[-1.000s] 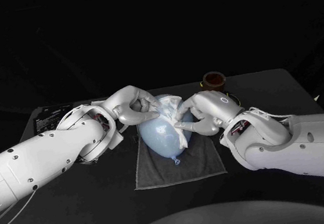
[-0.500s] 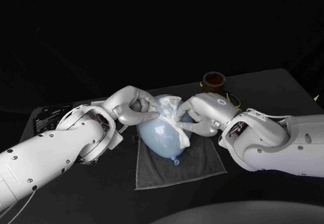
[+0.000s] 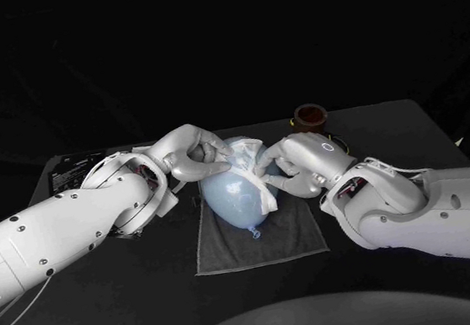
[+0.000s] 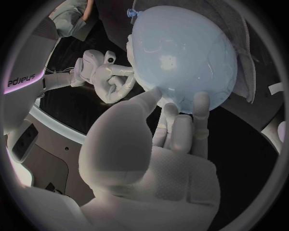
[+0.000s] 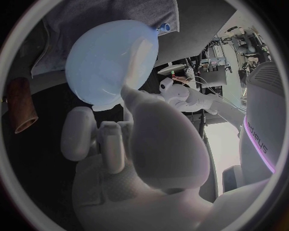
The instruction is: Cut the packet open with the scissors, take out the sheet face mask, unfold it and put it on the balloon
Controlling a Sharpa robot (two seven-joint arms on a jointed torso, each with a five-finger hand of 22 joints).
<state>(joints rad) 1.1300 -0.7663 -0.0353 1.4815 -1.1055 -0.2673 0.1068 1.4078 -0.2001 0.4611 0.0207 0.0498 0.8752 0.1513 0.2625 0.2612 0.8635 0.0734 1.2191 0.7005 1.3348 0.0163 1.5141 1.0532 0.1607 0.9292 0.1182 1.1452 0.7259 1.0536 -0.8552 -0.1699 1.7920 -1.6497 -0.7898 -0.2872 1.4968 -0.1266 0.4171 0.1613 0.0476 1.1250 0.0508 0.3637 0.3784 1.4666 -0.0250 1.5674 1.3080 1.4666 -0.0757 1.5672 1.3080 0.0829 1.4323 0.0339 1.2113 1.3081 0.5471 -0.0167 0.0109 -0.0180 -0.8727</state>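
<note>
The left hand (image 3: 192, 160) and right hand (image 3: 288, 163) each pinch a mask (image 3: 246, 150) edge, the balloon (image 3: 233, 201) between them. Likely to spread it smooth.

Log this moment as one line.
stage: mask placement | sheet mask: draped on balloon | balloon: on grey towel | left hand: fingertips on mask | right hand: fingertips at mask edge | grasp: unclear

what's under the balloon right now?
A grey towel, spread flat on the table; its near end shows past the balloon. The stretch directly beneath the balloon is covered, so anything lying there can't be seen.
</note>
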